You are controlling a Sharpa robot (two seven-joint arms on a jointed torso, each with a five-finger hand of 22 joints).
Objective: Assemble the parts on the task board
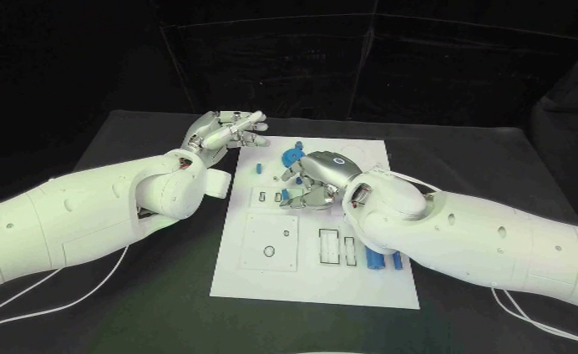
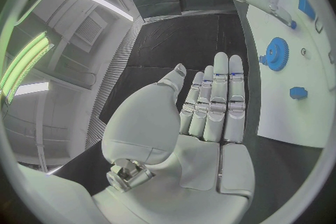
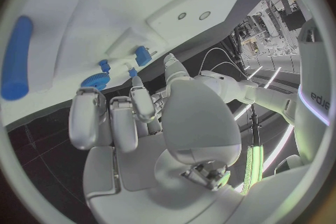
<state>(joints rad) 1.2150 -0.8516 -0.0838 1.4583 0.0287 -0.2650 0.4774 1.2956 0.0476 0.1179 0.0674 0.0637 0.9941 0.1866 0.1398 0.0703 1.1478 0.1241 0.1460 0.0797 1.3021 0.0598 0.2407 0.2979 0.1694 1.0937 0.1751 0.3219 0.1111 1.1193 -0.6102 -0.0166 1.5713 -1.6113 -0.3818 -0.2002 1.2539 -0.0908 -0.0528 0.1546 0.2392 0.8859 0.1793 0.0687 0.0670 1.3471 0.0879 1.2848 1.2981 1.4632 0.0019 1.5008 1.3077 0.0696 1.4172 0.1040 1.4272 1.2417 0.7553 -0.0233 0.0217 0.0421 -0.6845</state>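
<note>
**Right hand working over the board's upper middle**

The right hand [image 1: 316,180] is curling its fingers down over the task board [image 1: 373,283], beside a small blue part [image 1: 280,196]; whether anything is pinched I cannot tell. The left hand [image 1: 229,131] is hovering off the board's top left corner, fingers straight and together in its wrist view, holding nothing. A blue gear [image 2: 277,54] is lying near the top edge, and blue pegs [image 1: 376,261] are lying lower right by the slots.

To do this step well, the hand probably ought to settle slowly, keeping the part upright over its seat.

No labels on the board are readable.
</note>
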